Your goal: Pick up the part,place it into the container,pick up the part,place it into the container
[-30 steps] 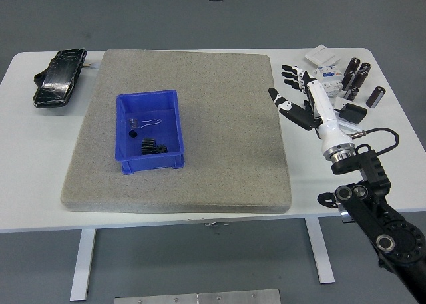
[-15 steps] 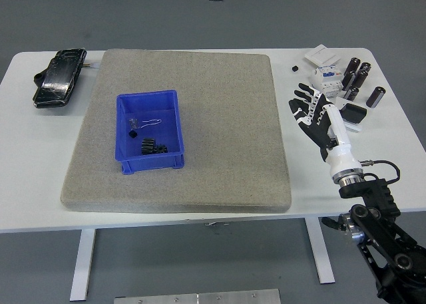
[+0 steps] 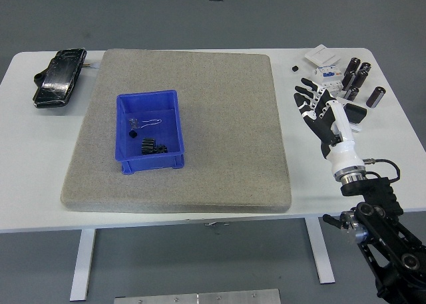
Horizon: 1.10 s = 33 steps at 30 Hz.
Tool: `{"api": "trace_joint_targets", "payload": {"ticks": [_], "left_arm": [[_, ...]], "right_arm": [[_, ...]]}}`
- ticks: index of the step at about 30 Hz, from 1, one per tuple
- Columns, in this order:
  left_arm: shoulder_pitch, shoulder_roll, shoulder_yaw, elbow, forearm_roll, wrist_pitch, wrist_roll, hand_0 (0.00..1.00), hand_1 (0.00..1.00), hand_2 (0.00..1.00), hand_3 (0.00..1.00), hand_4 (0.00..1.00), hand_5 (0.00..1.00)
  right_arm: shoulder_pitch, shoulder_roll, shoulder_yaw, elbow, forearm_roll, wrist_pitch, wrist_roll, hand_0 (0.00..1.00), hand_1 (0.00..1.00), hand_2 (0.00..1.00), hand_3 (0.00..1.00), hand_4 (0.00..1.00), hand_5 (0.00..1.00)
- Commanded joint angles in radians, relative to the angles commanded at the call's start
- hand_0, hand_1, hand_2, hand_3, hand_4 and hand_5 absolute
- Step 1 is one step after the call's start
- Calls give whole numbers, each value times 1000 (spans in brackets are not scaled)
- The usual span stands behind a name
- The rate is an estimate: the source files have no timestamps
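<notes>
A blue container (image 3: 150, 161) sits on the left half of the grey foam pad (image 3: 219, 104). Inside it lie black gear-like parts (image 3: 154, 146), a small black piece and a thin metal clip (image 3: 148, 123). My right hand (image 3: 313, 103) hovers over the white table just right of the pad, fingers spread, holding nothing. A tiny black part (image 3: 293, 68) lies on the table beyond the hand. Several black cylinders (image 3: 357, 76) stand at the far right, behind the hand. The left arm does not show.
White boxes (image 3: 318, 54) and a white breaker-like part (image 3: 327, 74) lie by the cylinders at the far right. A flat black piece (image 3: 355, 111) lies right of my hand. A black device (image 3: 58, 76) rests at the table's far left.
My right hand has moved right and a little toward the near edge and turned its palm to the left, uncovering the tiny black part. Nothing was taken.
</notes>
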Motion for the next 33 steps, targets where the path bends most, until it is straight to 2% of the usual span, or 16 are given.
{"api": "trace_joint_targets", "payload": {"ticks": [11,33], "left_arm": [[-15,1,-5,0,-1,0,-9,667,665,645,604,685,409],[-22,4,-14,0,-10,4,4,667,665,645,606,685,411]], "right_arm": [[0,6,45,1,-7,8,-4,818,753,783,814,835,512],[-2,20,61,7,-17,21,-18,815,743,780,804,838,518]]}}
